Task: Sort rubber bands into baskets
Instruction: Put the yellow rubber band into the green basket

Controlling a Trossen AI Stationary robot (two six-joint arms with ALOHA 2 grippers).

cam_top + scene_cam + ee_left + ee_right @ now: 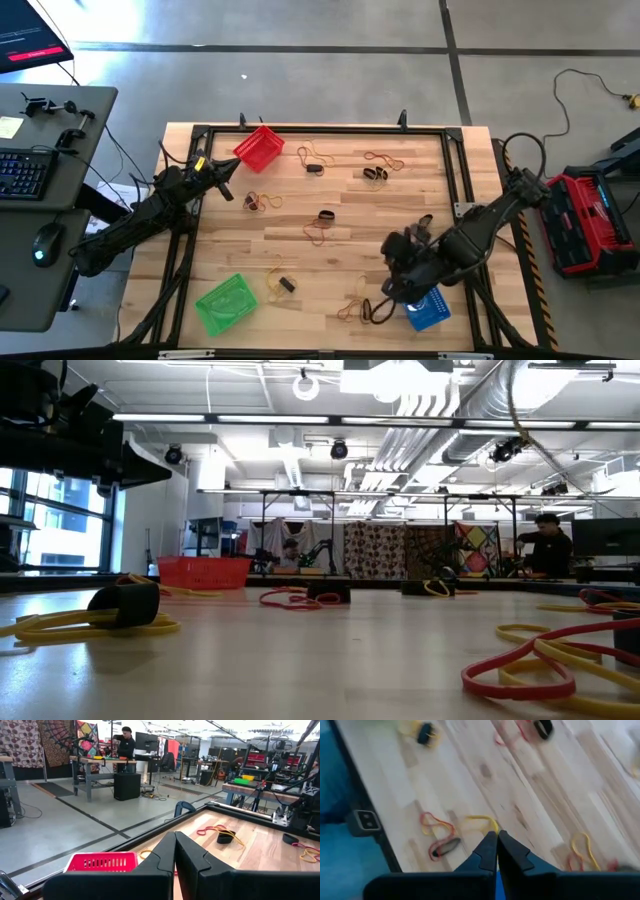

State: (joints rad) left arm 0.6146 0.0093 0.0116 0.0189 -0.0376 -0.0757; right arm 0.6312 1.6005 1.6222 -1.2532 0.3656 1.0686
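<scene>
We note the right gripper pinched closed on a rubber band over the blue basket, rubber bands just ahead on the table: light, floppy, best nipped across a raised strand.

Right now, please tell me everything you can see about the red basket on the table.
The red basket is a small rectangular container that looks like plastic, with slotted walls seen in the left wrist view. It sits upright and open at the top, turned at an angle, near the far left corner of the wooden table, just inside the black frame. It looks empty from above. Nothing grips it; the left gripper, shut, is close beside it without touching. The nearest rubber bands lie apart from it.
</scene>
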